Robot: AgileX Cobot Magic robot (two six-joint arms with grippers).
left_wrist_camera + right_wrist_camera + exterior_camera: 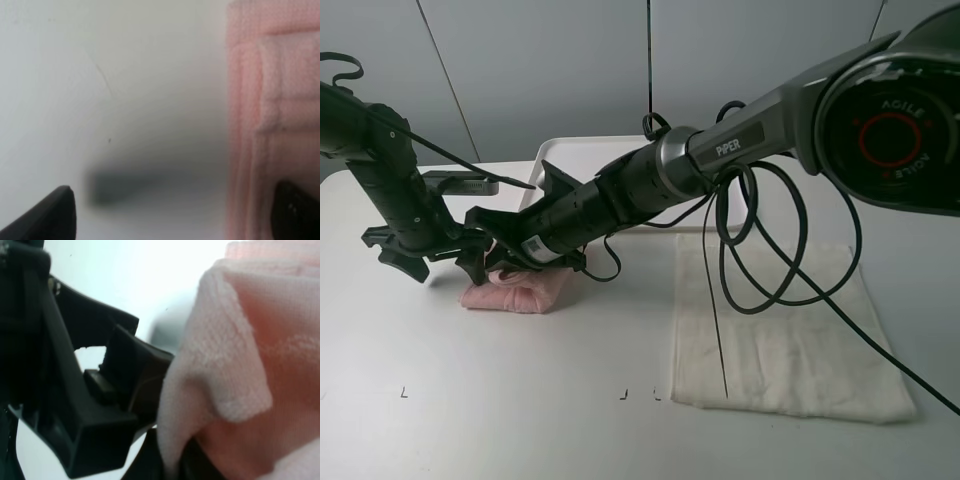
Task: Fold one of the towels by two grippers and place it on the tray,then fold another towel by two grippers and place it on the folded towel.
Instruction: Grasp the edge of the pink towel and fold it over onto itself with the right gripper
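Pink towel (525,293) lies folded into a small bundle on the table (520,400), left of centre and just near of the white tray (570,150). The right gripper (505,262) reaches across, jaws pressed together, pinching a fold at the bundle's left end. The left gripper (445,262) stands just beside it with jaws spread wide, one fingertip (295,215) over the towel's edge, gripping nothing. The cream towel (790,340) lies flat, well apart to the right.

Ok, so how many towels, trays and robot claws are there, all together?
Towels: 2, pink towel and cream towel
Trays: 1, the tray
Grippers: 2, left gripper and right gripper
Total: 5
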